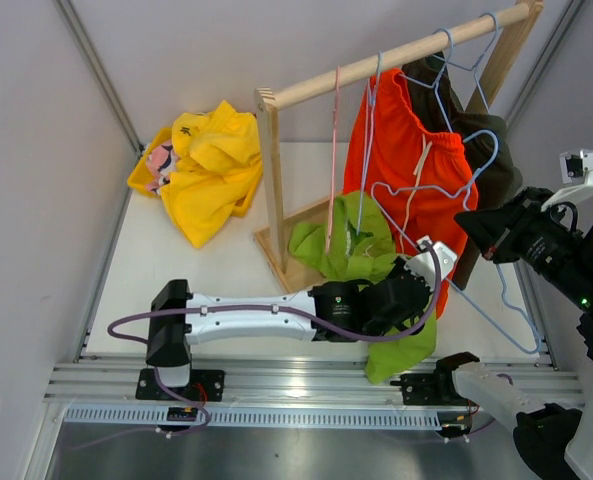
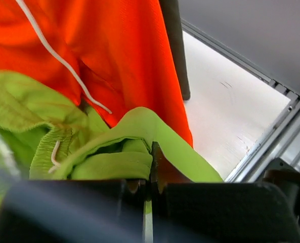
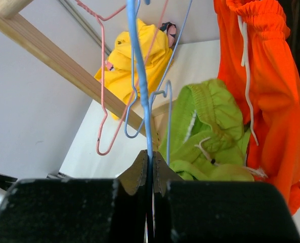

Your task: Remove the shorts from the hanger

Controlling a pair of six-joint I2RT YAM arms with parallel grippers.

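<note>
Top external view: the wooden rack (image 1: 376,65) crowds the table's (image 1: 206,270) right half, with walls close on both sides. Yellow shorts (image 1: 211,165) lie heaped in what seems a yellow bin (image 1: 139,180), far left. Orange shorts (image 1: 406,150) hang waist-up, long axis vertical. The left gripper (image 2: 153,152) pinches the lime green shorts (image 1: 351,245) by the rack's base. The right gripper (image 3: 150,162) is clamped on a blue hanger (image 3: 139,76).

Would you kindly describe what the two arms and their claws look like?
Both pair black joints with white links. A purple cable runs along the left arm; the right arm shows a small green light. The claw fingers are blocky and black.
</note>
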